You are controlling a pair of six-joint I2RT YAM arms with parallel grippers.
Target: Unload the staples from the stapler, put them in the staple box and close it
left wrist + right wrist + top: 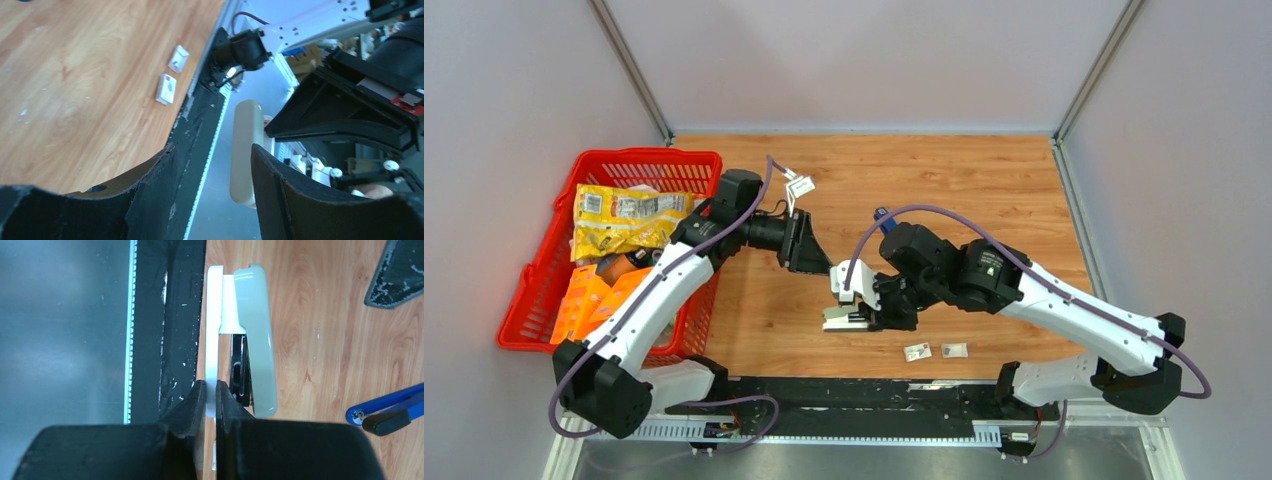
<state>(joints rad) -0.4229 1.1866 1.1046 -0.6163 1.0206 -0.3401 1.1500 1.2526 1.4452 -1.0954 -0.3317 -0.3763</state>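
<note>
We see the stapler (255, 330) pinched in the right claw (211, 388). Its two fingers are pressed together on the thin white base plate. The pale top cover lies just to one side of that plate, with the dark metal channel between them. We cannot make out the staples themselves; they are too small to tell in that channel. The stapler sticks out straight ahead of the fingertips, over the wooden table (984, 190) and well in from the black rail (175, 315) at the table's near edge.

The left claw (212, 150) hovers just beyond the stapler's far side. Its fingers are spread and nothing is between them, and one black tip shows apart from the pale cover. A blue tool (385, 410) lies on the wood near the right claw, on the side away from the rail. Two small white packets (916, 351) (954, 350) lie side by side close to the rail, a little behind the right claw. Well off past the left claw stands a red basket (624, 160) holding a yellow bag (624, 215) and an orange bag (589, 300).
</note>
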